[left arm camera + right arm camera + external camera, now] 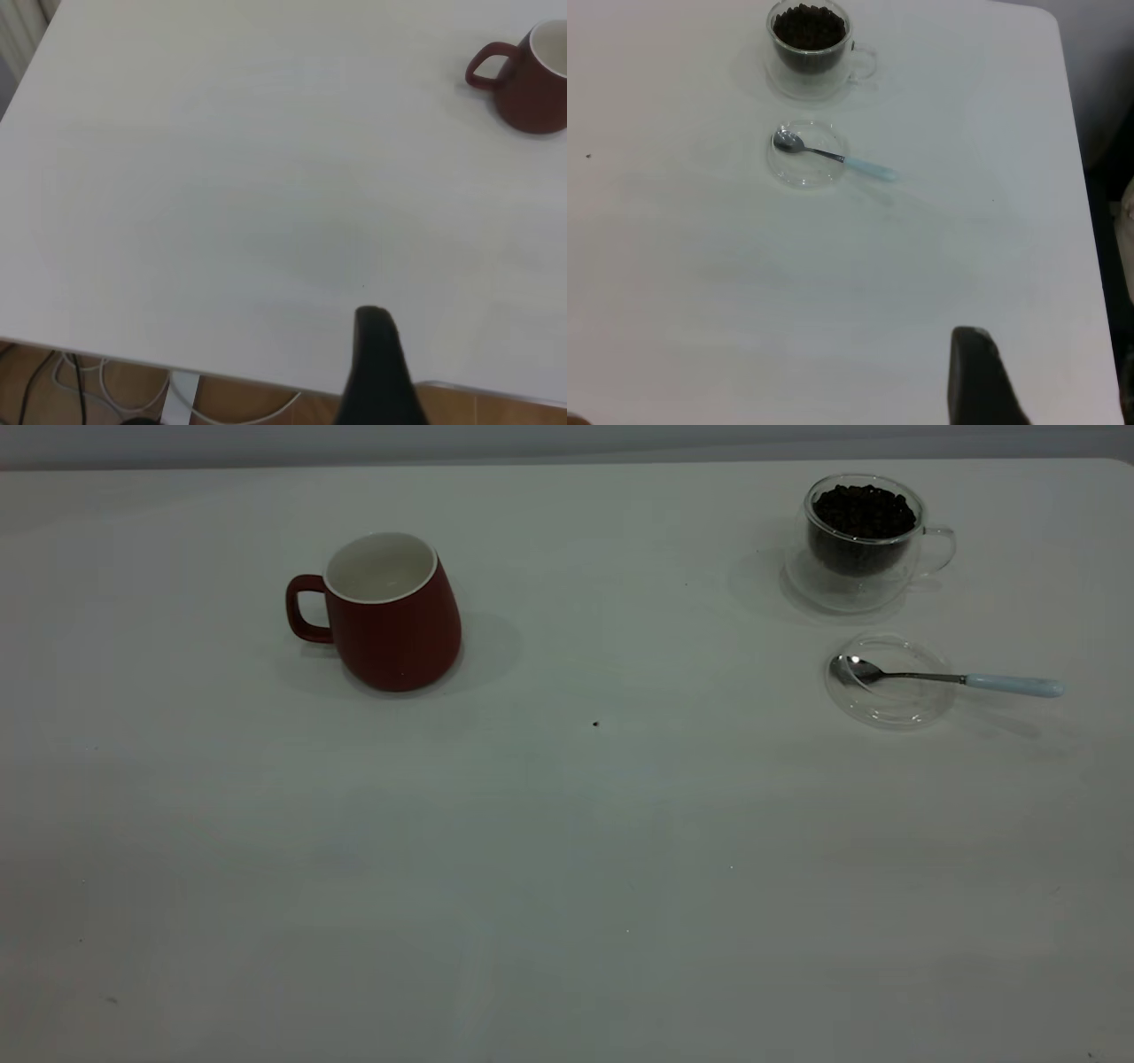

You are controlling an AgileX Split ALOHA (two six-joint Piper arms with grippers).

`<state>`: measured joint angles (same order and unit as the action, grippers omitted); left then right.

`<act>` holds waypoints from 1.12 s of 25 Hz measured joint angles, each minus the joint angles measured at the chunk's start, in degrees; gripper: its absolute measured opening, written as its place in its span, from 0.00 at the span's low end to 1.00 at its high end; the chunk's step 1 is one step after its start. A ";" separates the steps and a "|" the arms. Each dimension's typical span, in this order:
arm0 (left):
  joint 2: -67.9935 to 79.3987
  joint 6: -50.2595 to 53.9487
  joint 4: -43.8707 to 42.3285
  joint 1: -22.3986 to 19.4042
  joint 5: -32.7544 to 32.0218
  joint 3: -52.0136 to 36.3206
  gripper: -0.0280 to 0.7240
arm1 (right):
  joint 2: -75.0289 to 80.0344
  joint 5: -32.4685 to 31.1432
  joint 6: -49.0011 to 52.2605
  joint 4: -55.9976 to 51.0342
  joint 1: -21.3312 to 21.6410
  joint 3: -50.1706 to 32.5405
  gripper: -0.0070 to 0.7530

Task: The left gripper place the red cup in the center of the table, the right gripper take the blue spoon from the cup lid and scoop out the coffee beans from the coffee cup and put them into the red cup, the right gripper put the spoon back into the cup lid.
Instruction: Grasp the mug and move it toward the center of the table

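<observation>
exterior view shows the white counter (567,850) with neither arm in sight. the red cup (390,615) stands upright on the counter's left half, handle to the view's left, its white inside showing. far to the right the glass coffee cup (864,536) sits full of dark coffee beans (864,511), and just in front of it lies the clear cup lid (889,682) with the blue spoon (948,678) across it, bowl in the lid, pale handle jutting past the rim to the right. in the left wrist view only one dark fingertip of the left hand (381,367) shows, well apart from the red cup; i cannot tell its state. in the right wrist view the right hand (979,376) likewise shows one dark tip, well apart from spoon and lid; again i cannot tell.
</observation>
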<state>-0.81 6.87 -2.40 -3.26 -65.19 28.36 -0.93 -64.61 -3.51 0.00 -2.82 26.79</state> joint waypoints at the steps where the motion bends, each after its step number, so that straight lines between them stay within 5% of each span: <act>1: 0.76 -0.19 0.00 0.00 0.31 0.00 0.82 | 0.00 0.00 0.00 0.00 0.00 0.00 0.56; 17: 49.49 -8.26 2.40 0.00 23.61 7.58 0.82 | 0.00 0.00 0.00 0.00 0.00 0.00 0.56; 28: 82.95 -10.15 4.54 0.00 29.08 21.63 0.82 | 0.00 0.00 0.00 0.00 0.00 0.00 0.56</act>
<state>82.14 -3.28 2.13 -3.26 -36.11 49.99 -0.93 -64.61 -3.51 0.00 -2.82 26.79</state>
